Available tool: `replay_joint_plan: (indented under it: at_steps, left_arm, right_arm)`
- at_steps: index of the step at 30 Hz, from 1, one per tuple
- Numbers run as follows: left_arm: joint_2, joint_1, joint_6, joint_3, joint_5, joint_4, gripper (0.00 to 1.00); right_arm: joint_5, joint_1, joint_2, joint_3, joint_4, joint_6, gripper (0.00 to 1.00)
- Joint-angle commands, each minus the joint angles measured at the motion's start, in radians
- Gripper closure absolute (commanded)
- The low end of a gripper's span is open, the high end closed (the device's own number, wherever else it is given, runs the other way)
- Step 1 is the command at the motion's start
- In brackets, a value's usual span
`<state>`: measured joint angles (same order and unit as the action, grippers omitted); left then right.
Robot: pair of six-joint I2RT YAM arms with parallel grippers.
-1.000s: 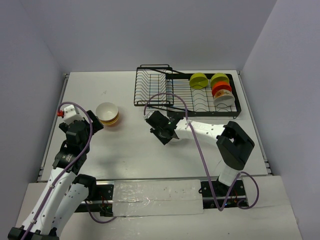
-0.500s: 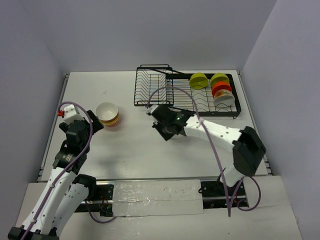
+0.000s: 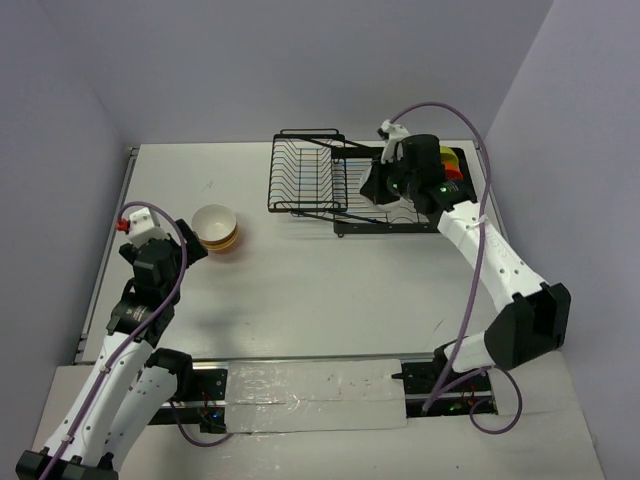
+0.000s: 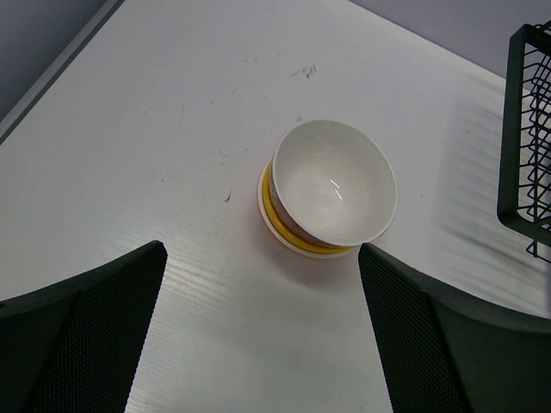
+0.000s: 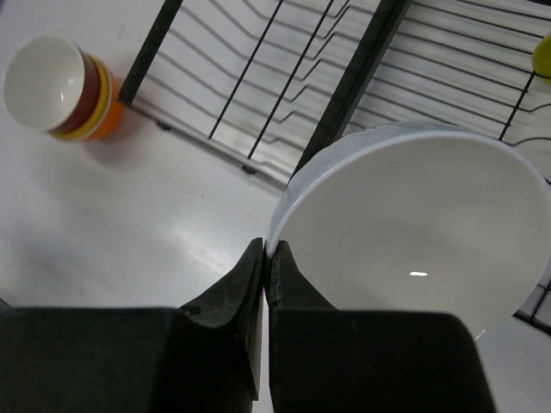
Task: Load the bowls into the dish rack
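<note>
Step in hand: placing. Right gripper is clenched on the rim of a white bowl, held over the dish rack wires at upper right of the overhead view; I cannot tell whether it is seated yet. Next move, by my reckoning: settle the bowl between prongs, then let go.

Stacked bowls wait on the surface at left, the left gripper spread wide just short of them.

Change: a second ago the right arm lay low mid-surface; now it reaches over the rack's right half.
</note>
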<state>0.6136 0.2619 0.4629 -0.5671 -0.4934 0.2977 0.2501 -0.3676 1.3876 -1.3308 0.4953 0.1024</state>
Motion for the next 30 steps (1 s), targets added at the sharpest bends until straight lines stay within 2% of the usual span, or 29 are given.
replay_joint_plan:
  at_steps: [1,3,4,6,11,15,18,24,30]
  left_arm:
    - [0.003,0.003,-0.026,-0.013,0.021,-0.046,0.01]
    - [0.002,0.003,-0.033,-0.01,0.026,-0.052,0.01]
    - [0.002,0.003,-0.036,-0.01,0.024,-0.054,0.01]
    - [0.002,0.003,-0.038,-0.008,0.024,-0.054,0.01]
    - [0.003,0.003,-0.05,-0.005,0.027,-0.061,0.01]
    - [0.002,0.003,-0.059,-0.001,0.021,-0.066,0.01]
    - [0.005,0.003,-0.059,0.001,0.012,-0.062,0.01]
    - [0.026,0.003,-0.059,-0.005,0.004,-0.054,0.01]
    - [0.023,0.003,-0.061,-0.004,-0.008,-0.049,0.01]
  right_arm:
    - [0.251,0.102,0.043,0.047,-0.331,0.12,1.0]
    - [0.352,0.171,0.091,0.082,-0.446,0.178,1.0]
    - [0.373,0.188,0.105,0.094,-0.556,0.233,1.0]
    - [0.397,0.229,0.157,0.116,-0.686,0.293,1.0]
    - [0.433,0.3,0.293,0.134,-0.888,0.417,1.0]
    - [0.482,0.337,0.378,0.166,-1.141,0.552,1.0]
    - [0.479,0.346,0.432,0.182,-1.253,0.637,1.0]
    - [0.457,0.352,0.499,0.197,-1.371,0.704,1.0]
    - [0.44,0.36,0.557,0.183,-1.405,0.735,1.0]
